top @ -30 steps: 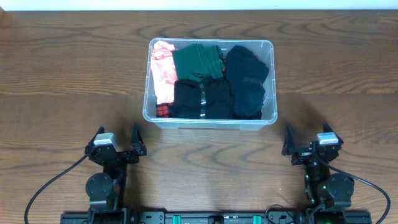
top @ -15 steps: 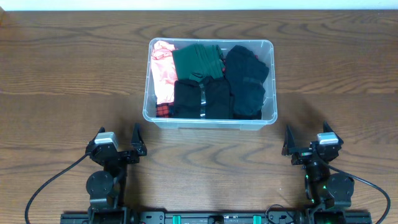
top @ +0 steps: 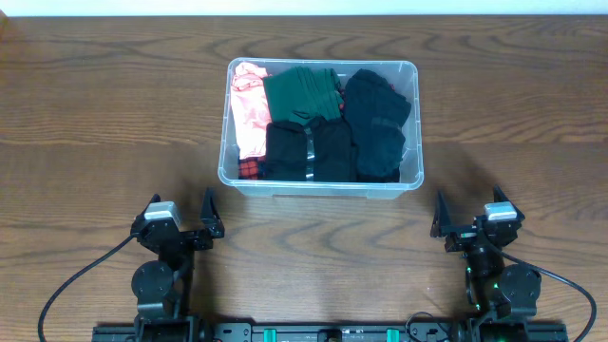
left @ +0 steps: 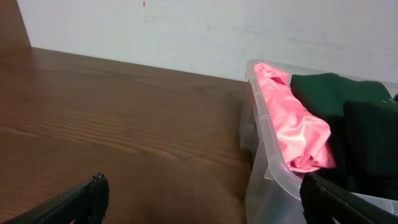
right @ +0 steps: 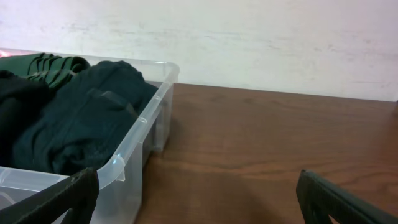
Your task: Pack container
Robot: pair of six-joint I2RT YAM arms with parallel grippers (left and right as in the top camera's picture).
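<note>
The clear plastic container (top: 414,123) stands at the middle back of the wooden table, filled with folded clothes: a pink garment (top: 249,109), a dark green one (top: 302,92) and black ones (top: 378,119). My left gripper (top: 180,217) rests open and empty at the front left, close to the container. My right gripper (top: 465,215) rests open and empty at the front right. The left wrist view shows the container's left wall (left: 258,155) and the pink garment (left: 292,124). The right wrist view shows its right rim (right: 140,134) and dark clothes (right: 81,118).
Bare wooden table (top: 95,123) lies around the container on all sides. A white wall (left: 186,31) rises behind the table's far edge. Black cables (top: 81,275) trail from both wrists at the front edge.
</note>
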